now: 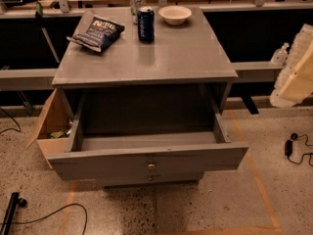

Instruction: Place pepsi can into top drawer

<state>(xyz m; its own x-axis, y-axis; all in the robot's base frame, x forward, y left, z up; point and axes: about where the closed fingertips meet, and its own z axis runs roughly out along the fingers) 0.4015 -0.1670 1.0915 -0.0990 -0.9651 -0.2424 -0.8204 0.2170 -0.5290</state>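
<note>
Drawer [146, 156] — two cans [145, 24] [137, 1] — end effector [297, 75] right

This looks like a robot test lab or workshop, not a home. The pale pincer [293, 77] hangs at the right edge of the view. Below it lies a speckled hard floor [205, 209] marked with orange tape lines [255, 177] that frame a lone grey cabinet [146, 168] to the pincer's left. A black plug-in adapter [288, 147] sits on the floor under the pincer, and loose cables [54, 213] trail far to its lower left. An open cardboard box [49, 126] leans against the cabinet's far side, and long grey rails [254, 70] run behind.
</note>
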